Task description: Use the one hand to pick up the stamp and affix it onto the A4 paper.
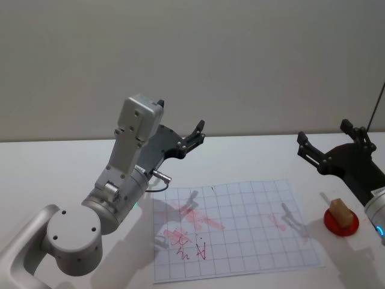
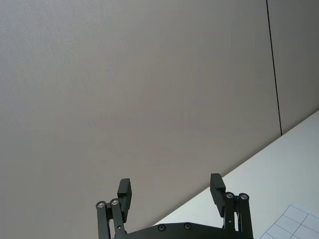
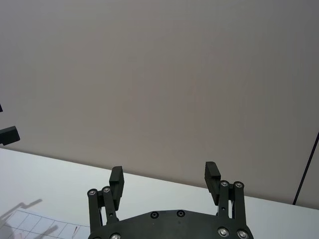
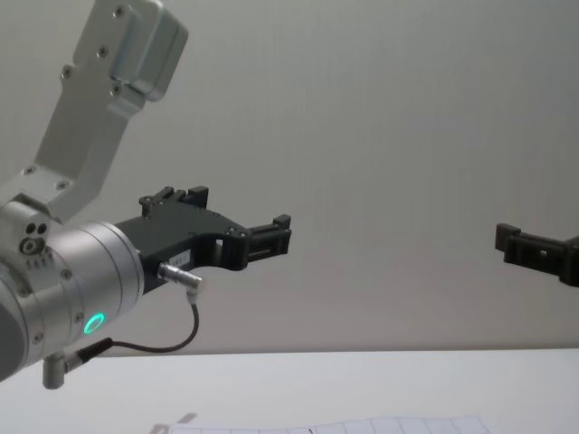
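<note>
Nearest us, the A4 paper [image 1: 240, 241] lies flat on the white table [image 1: 48, 168], with a faint grey grid and smeared red marks across it. Just off its right edge sits the stamp [image 1: 340, 211], a small light-brown wooden block standing on a round red pad [image 1: 343, 231], touched by neither gripper. Beyond it the right gripper [image 1: 325, 133] hangs in the air, fingers spread and empty. The left gripper [image 1: 195, 135] is raised past the paper's far left corner, fingers also apart. The head view carries the stamp, while both wrist views look past spread fingers at the grey wall [image 3: 159, 74], each with a corner of the paper.
</note>
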{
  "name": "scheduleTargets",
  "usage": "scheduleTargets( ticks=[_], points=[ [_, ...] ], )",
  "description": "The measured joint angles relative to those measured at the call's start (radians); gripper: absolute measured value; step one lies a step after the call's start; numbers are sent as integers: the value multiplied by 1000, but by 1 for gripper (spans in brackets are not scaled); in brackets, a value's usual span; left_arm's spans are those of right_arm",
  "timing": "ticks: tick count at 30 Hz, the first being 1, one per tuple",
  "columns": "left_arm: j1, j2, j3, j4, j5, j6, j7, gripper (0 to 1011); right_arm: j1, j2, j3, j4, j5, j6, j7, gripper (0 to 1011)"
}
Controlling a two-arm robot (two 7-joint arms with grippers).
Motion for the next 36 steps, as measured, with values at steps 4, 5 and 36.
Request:
scheduleTargets(
  ticks=[4, 5, 36],
  points=[
    [0, 0, 0, 0, 0, 0, 0, 1001, 0, 0, 0, 0, 0, 0, 0, 1001],
    [0, 0, 0, 0, 0, 0, 0, 1001, 0, 0, 0, 0, 0, 0, 0, 1001],
    [0, 0, 0, 0, 0, 0, 0, 1001, 0, 0, 0, 0, 0, 0, 0, 1001]
  ],
)
